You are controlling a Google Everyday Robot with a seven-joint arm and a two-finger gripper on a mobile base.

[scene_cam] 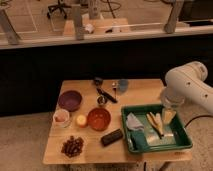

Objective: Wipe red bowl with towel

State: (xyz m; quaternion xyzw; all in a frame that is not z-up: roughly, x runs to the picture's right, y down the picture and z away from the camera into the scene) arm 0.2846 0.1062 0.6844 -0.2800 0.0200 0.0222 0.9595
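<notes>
The red bowl (98, 118) stands upright near the middle of the wooden table (145, 95). The towel (134, 122), a crumpled grey-blue cloth, lies in the left part of the green tray (152, 148) to the right of the bowl. My gripper (168, 115) hangs from the white arm (189, 82) over the tray's far right corner. It is well to the right of the towel and the bowl and touches neither.
Yellow utensils (155, 123) lie in the tray beside the towel. A purple bowl (69, 100), a white cup (61, 118), a small yellow object (81, 120), a black block (112, 137), a brown cluster (73, 146), a blue cup (122, 85) and black tools (106, 93) share the table.
</notes>
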